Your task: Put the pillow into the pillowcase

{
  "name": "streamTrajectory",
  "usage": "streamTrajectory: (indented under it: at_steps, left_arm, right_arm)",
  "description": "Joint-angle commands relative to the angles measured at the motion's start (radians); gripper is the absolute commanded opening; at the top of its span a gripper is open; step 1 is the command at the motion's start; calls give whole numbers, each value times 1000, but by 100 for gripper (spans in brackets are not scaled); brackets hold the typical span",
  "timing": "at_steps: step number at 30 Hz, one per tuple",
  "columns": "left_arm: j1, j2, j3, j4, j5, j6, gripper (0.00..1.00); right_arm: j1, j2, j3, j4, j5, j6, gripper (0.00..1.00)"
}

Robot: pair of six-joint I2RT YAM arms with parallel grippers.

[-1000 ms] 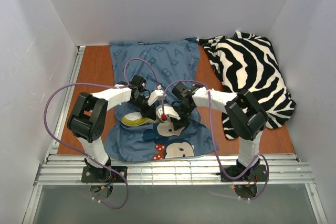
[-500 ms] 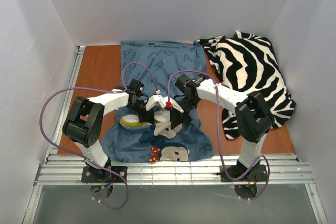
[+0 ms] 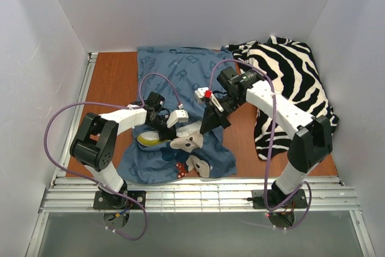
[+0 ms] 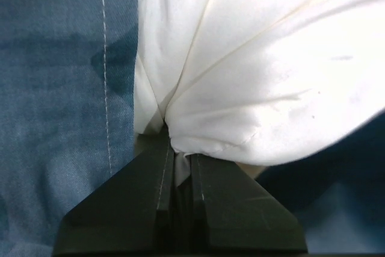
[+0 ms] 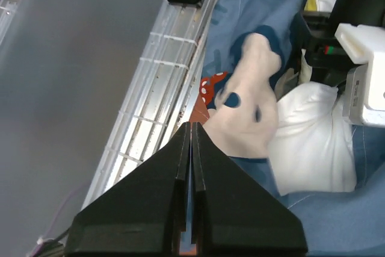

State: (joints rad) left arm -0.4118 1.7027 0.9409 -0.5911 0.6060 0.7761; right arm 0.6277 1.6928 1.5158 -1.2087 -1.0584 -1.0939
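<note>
The blue pillowcase point(image 3: 180, 73) with mouse faces lies down the middle of the table. The pillow sits mostly inside it; only its yellow edge point(image 3: 150, 139) and some white fabric point(image 4: 258, 70) show. My left gripper point(image 3: 170, 126) is low at the case's opening, shut on a pinch of the white pillow fabric point(image 4: 178, 148). My right gripper point(image 3: 210, 127) is raised to the right of it, jaws together on nothing. The mouse-face print point(image 5: 252, 112) and the white pillow point(image 5: 313, 142) hang just past its tips.
A zebra-striped cloth point(image 3: 289, 88) is heaped at the back right, touching the pillowcase's far corner. Metal rails point(image 3: 210, 194) run along the near edge. White walls close in the table on three sides. Bare wood point(image 3: 105, 88) shows at the left.
My right gripper has moved back and to the right, drawing the pillowcase's near part up and bunching it. My left gripper has stayed low, shut on the pillow.
</note>
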Motion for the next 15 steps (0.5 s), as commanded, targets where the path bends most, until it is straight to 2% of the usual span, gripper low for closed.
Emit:
streamTrajectory:
  at_steps: [1,4,5,7,9,10,11,12,13,15]
  left_arm:
    - [24,54,-103,-49,-353,-20,0]
    - [25,-14,-103,-137,-212,-82,0]
    - [25,-34,-97,-180,-115,-106,0]
    - [25,-113,-82,-205,-27,-168,0]
    - [25,-176,-21,-208,65,-291,18]
    - [28,-228,8,-205,92,-323,28]
    - [28,-251,48,-197,100,-386,44]
    - [31,-265,121,-184,84,-420,52]
    - [34,-264,175,-182,71,-443,55]
    - [59,-230,318,-173,22,-498,60]
  right_arm:
    - [-17,-27,15,-53,-39,67,1]
    - [-91,14,-68,130,23,173,1]
    - [-114,22,-83,235,84,204,1]
    - [-121,56,-91,284,150,247,1]
    - [-120,94,-68,288,219,281,1]
    - [-120,97,-49,290,241,342,6]
    - [-118,94,-46,296,285,377,14]
    - [-112,82,-45,299,311,409,34]
    - [-109,70,-51,314,340,480,43]
    - [-103,32,-81,342,406,546,52]
